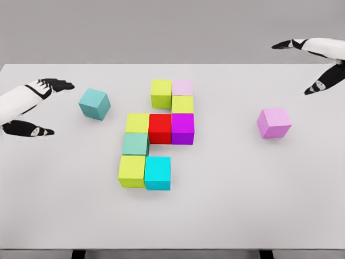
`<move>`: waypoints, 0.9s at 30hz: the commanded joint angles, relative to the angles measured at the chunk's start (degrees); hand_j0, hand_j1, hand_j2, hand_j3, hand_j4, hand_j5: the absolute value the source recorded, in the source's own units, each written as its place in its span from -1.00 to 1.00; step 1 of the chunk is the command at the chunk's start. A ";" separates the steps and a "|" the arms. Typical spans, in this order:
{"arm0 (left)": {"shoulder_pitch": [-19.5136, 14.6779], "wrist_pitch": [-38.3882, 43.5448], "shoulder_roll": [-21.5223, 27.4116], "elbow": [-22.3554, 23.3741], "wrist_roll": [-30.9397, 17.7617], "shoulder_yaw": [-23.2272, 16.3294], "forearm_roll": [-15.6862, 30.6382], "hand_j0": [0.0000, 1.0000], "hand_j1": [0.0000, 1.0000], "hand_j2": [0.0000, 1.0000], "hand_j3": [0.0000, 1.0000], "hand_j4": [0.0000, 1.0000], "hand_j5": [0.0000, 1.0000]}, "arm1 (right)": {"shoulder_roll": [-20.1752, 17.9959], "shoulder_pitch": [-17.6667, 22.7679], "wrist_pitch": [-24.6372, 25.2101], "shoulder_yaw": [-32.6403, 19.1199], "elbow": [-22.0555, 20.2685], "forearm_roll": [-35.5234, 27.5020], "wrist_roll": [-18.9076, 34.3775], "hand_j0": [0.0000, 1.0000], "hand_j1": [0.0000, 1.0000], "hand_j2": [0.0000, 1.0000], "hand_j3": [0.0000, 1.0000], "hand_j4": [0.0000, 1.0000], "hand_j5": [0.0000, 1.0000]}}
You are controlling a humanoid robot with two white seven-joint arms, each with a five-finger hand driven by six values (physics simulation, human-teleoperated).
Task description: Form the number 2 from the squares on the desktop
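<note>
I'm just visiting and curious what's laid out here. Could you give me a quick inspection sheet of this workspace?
Surface: white table, flat.
Job's things: nine coloured cubes joined mid-table, from the lime cube down to the cyan cube; teal cube loose at left, pink cube loose at right.
Clutter: nothing seen.
Hands: left hand open beside the teal cube, holding nothing; right hand open at the far right edge, holding nothing.
Cables: nothing seen.
Surroundings: plain grey backdrop.
</note>
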 commanded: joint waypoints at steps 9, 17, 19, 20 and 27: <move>-8.35 29.30 -2.10 -5.19 -2.94 -2.38 -7.46 1.00 1.00 1.00 1.00 1.00 1.00 | 3.62 1.49 4.52 5.67 11.43 -2.72 -0.02 1.00 1.00 1.00 1.00 1.00 1.00; -18.55 32.56 7.83 -5.45 -2.94 -25.50 -7.81 1.00 1.00 1.00 1.00 1.00 1.00 | 6.34 1.14 4.61 9.45 11.69 -2.72 -0.02 1.00 1.00 1.00 1.00 1.00 1.00; -22.94 32.47 7.92 -5.19 -2.94 -31.21 -8.17 1.00 1.00 1.00 1.00 1.00 1.00 | 7.66 1.23 4.52 9.63 12.13 -2.64 -0.02 1.00 1.00 1.00 1.00 1.00 1.00; -24.61 32.56 7.83 -4.93 -2.94 -33.14 -8.08 1.00 1.00 1.00 1.00 1.00 1.00 | 7.75 1.23 4.52 9.63 12.13 -2.64 -0.02 1.00 1.00 1.00 1.00 1.00 1.00; -29.88 32.65 6.86 -1.15 -2.94 -38.68 -8.25 1.00 1.00 1.00 1.00 1.00 1.00 | 8.27 1.23 3.99 11.39 12.66 -2.64 -0.02 1.00 1.00 1.00 1.00 1.00 1.00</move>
